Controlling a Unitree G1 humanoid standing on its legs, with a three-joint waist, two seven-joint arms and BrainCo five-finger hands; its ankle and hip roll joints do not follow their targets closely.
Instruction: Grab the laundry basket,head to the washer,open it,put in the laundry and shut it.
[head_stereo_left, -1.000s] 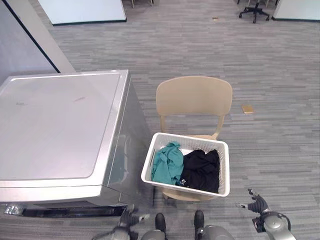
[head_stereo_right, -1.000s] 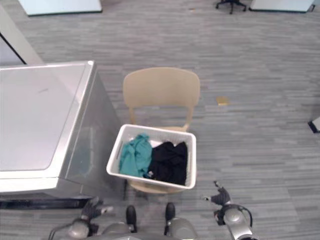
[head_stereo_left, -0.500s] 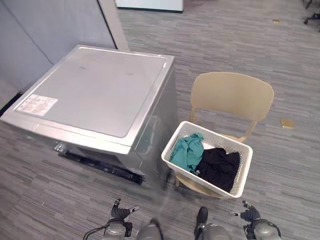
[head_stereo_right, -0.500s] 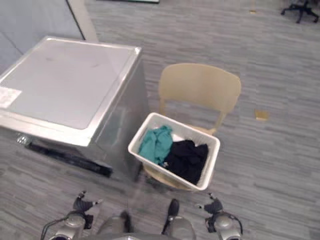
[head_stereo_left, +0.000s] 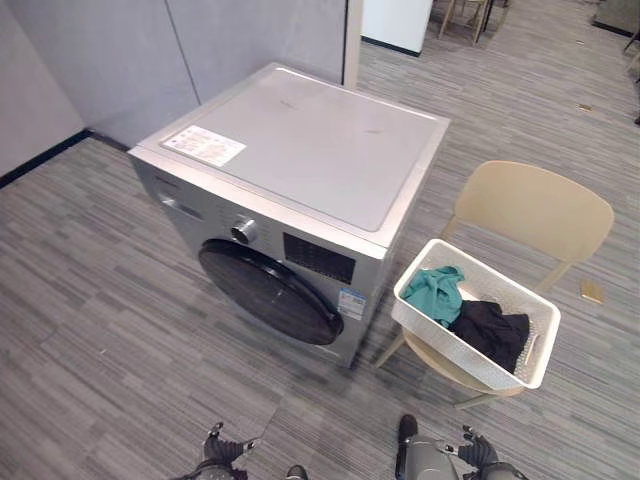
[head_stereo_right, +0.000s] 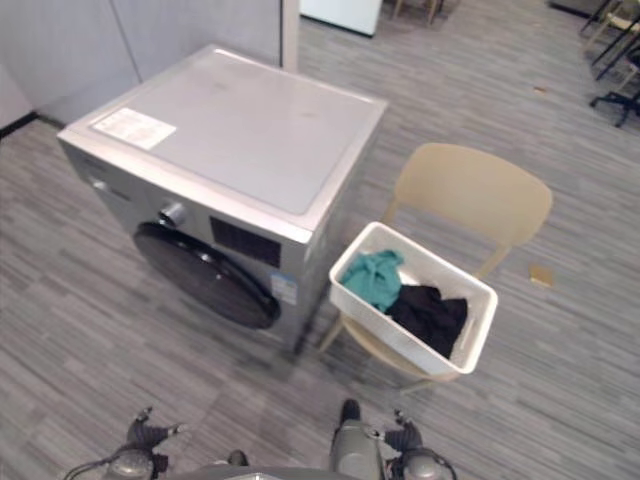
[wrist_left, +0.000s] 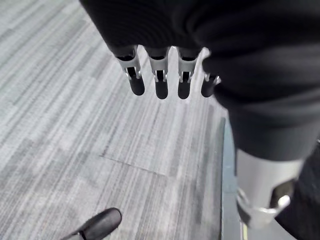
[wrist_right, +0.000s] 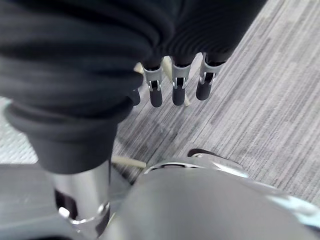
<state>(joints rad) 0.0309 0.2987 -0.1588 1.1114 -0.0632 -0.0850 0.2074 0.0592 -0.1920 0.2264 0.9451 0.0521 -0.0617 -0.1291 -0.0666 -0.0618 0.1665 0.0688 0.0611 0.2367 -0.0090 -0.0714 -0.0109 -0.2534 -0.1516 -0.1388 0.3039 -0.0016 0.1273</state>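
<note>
we see a grey striped carpet floor (head_stereo_left: 120, 300) carrying everything here. standing directly on it is a silver front-loading washer (head_stereo_left: 300, 180), its dark round door (head_stereo_left: 268, 292) closed. just beside the washer, a beige chair (head_stereo_left: 530, 215) stands on the floor too, and a white laundry basket (head_stereo_left: 478, 312) sits on the chair's seat with teal and black clothes inside. a small tan object (head_stereo_left: 592, 291) lies on the floor past the chair.

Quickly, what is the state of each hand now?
Left hand: open, holding nothing.
Right hand: open, holding nothing.
</note>
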